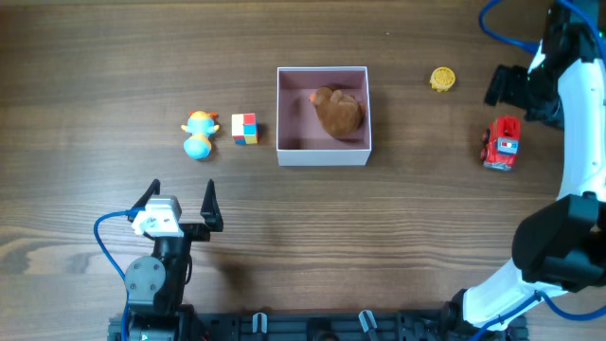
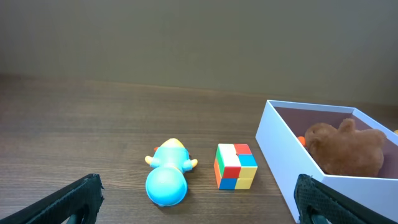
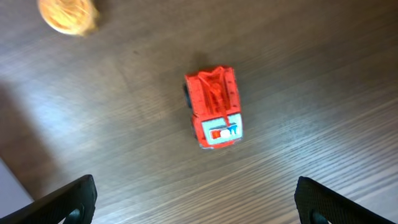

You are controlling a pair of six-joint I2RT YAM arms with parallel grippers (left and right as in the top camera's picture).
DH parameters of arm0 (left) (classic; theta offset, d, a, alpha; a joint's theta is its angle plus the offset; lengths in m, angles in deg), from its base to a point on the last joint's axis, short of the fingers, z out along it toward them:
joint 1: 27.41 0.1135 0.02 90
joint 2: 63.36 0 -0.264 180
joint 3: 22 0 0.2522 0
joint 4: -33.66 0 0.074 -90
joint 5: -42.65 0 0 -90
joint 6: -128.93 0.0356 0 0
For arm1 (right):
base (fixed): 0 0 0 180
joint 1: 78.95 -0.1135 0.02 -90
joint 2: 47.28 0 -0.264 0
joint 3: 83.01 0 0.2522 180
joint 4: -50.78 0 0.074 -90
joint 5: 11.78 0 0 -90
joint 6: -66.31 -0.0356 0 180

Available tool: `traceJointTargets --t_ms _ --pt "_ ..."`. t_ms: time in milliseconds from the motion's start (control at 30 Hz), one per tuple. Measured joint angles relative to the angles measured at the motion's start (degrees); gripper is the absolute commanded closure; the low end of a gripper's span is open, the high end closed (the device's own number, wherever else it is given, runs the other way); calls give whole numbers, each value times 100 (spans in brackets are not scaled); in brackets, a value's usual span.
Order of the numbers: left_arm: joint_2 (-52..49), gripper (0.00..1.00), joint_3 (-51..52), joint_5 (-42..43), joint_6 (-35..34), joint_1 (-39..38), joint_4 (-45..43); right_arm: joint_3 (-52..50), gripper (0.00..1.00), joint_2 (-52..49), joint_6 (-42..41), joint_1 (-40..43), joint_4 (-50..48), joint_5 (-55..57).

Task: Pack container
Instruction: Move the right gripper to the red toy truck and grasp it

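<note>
The container (image 1: 322, 154) is a square white box with a dusty-pink inside, at the table's middle. A brown plush toy (image 1: 338, 112) lies in it. The left wrist view also shows the container (image 2: 278, 154) and the plush (image 2: 343, 149). A blue duck toy (image 1: 198, 134) and a coloured cube (image 1: 244, 128) lie left of the box. A red fire truck (image 1: 501, 143) and a small yellow toy (image 1: 442, 79) lie to its right. My left gripper (image 1: 180, 204) is open and empty, short of the duck (image 2: 166, 180) and the cube (image 2: 236, 166). My right gripper (image 1: 499, 87) is open and empty above the truck (image 3: 214, 106).
The yellow toy (image 3: 67, 15) sits at the top left of the right wrist view, beyond the truck. Bare wooden table (image 1: 398, 237) lies between the box and the front edge. A blue cable (image 1: 106, 248) loops beside the left arm.
</note>
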State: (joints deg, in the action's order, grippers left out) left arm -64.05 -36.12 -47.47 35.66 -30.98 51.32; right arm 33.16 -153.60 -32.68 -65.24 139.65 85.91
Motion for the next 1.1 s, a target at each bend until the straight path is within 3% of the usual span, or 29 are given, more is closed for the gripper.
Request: traceJointTargets --t_ms 267,500,867,1100 --pt "0 0 -2 0 0 0 0 -566 0 0 647 529 -699 -201" --pt "0 0 -2 0 2 0 0 -1250 0 0 1493 520 -1530 -538" --pt "0 0 -2 0 0 0 0 -1502 0 -114 1683 566 -2170 -579" --pt "0 0 -2 0 0 0 0 -1515 0 -785 1550 638 -2210 -570"
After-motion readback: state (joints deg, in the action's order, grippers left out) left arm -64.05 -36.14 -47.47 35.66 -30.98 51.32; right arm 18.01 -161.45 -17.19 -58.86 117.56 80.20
